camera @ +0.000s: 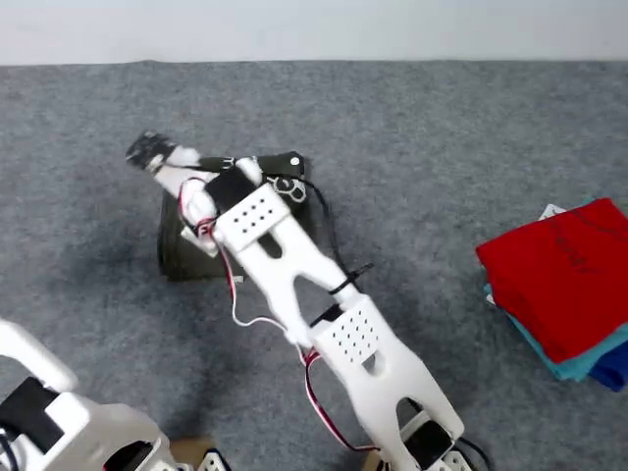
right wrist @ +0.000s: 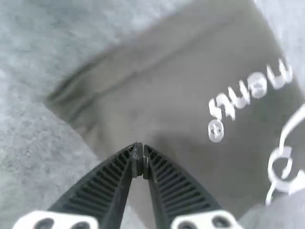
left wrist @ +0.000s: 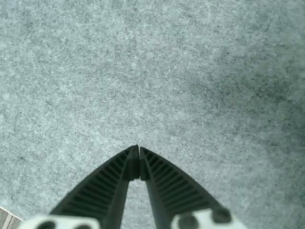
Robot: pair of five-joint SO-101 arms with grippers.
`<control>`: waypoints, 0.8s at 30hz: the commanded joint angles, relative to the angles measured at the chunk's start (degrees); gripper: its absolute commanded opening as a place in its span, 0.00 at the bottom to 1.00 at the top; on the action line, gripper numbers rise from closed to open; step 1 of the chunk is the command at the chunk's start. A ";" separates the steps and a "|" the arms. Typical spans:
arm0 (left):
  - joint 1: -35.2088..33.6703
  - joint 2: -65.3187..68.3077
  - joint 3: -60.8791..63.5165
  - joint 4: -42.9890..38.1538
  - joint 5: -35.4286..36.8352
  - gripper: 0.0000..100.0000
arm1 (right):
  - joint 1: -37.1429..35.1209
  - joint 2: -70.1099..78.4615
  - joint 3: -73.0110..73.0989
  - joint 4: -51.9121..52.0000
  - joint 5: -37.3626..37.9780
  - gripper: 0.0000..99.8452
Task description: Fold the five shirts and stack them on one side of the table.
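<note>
Shut black tips of the right gripper (right wrist: 138, 153) nearest the lens, ribbed faces pressed together, poised over a folded olive shirt (right wrist: 181, 95) with white lettering. No fabric visibly caught between them, though too close to the cloth to rule out a pinch. Just off to one side of the tips, an edge of the shirt and a corner, then bare grey table cover (right wrist: 33, 119).

From the high view: right arm (camera: 294, 275) stretched diagonally across the middle of the table, hiding much of that same olive shirt, folded into a neat rectangle with its longer side running across the table. Well apart, at the robot's right edge, a stack topped by a red shirt (camera: 564, 270), with a teal shirt (camera: 549, 351) and a blue shirt (camera: 613, 375) beneath and a pale edge peeping out behind.

Left gripper (left wrist: 138, 155) likewise closed tip to tip, holding nothing, over plain grey cover; left arm (camera: 59, 422) tucked back at the near left corner.

Probably the last garment, folded and awaiting transfer. Crucial relation: shirt directly beneath the right jaws, stack far off to the right, so a long sideways carry best suited to the right arm, with a need to open first and take a firm bite on a folded edge to keep the layers from sliding apart
</note>
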 commanded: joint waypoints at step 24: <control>-0.18 -2.81 -1.10 -0.62 -0.26 0.01 | 11.74 10.86 -2.99 -2.24 -29.63 0.31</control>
